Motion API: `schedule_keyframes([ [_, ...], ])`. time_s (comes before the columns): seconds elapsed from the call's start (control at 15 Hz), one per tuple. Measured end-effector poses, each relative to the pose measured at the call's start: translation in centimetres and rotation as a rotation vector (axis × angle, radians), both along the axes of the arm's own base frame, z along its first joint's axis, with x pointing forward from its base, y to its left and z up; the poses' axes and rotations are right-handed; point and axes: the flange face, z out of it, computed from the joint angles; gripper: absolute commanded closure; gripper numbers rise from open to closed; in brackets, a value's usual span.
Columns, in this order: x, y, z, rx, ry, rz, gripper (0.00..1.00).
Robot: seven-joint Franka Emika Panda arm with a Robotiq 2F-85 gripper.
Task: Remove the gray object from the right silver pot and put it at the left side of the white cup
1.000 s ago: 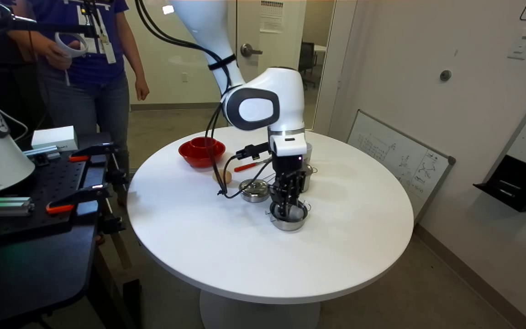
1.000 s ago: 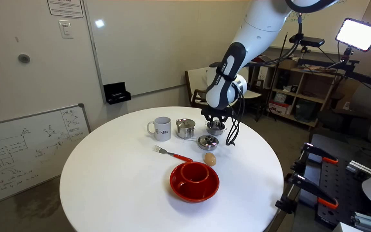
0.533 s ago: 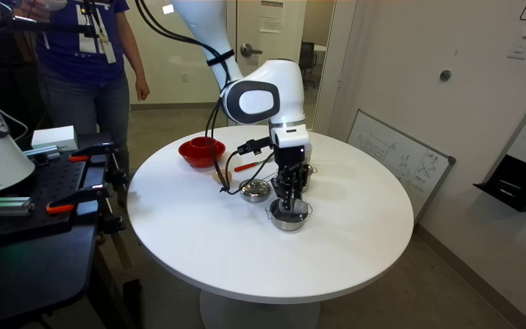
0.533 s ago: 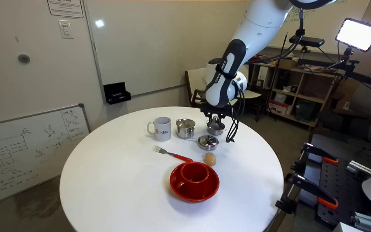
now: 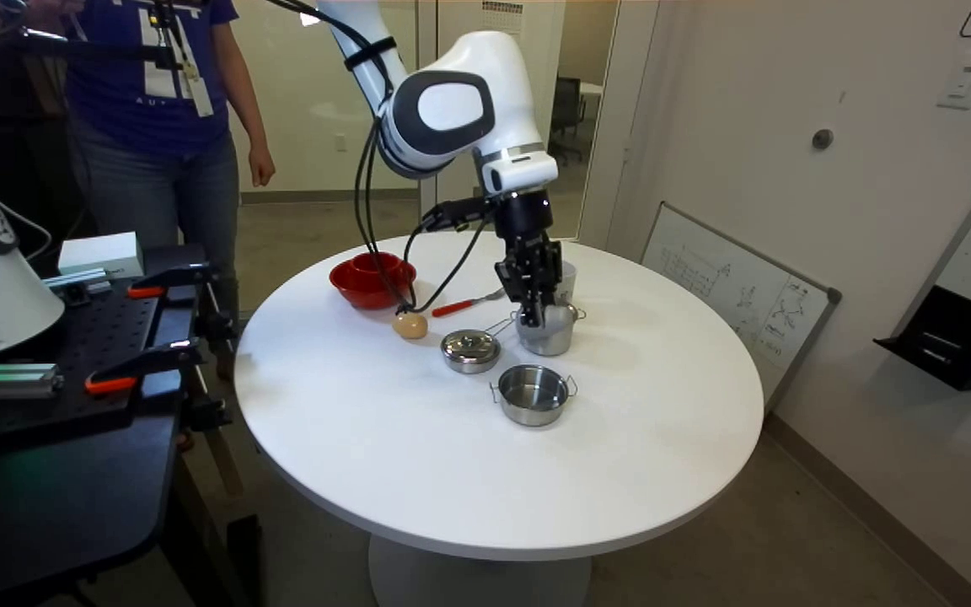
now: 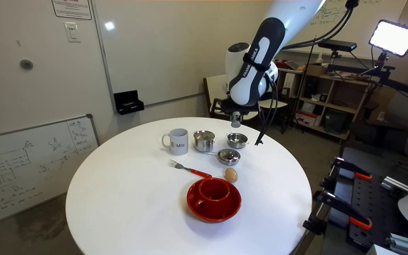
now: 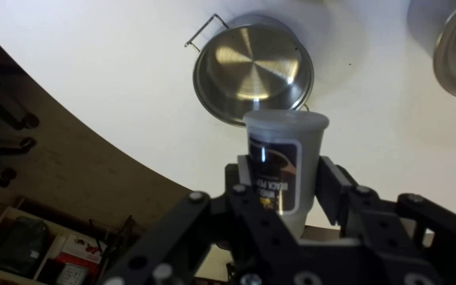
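Above the table (image 5: 401,455), parted fingers (image 7: 333,190) clasp a gray container (image 7: 283,170).

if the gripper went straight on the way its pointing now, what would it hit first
Most likely the open silver pot, with the gray container in the gripper leading and touching first. Depth is unclear, so it might just miss and meet the table instead.

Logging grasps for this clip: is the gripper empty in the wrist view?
No, the gripper holds a gray container between its fingers.
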Motion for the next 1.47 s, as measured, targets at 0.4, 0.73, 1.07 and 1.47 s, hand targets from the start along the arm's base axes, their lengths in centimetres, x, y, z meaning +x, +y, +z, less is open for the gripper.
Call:
schedule_keyframes([
  [0.4,-0.2,6.7,5.2,-0.07,-0.143,0.282,0.83],
  [0.73,-0.7,12.3,8.5,-0.075,-0.234,0.558,0.83],
  [1.07,-0.9,14.8,9.3,-0.057,-0.266,0.731,0.58],
  [1.47,-0.9,15.4,9.4,-0.052,-0.281,0.772,0.83],
])
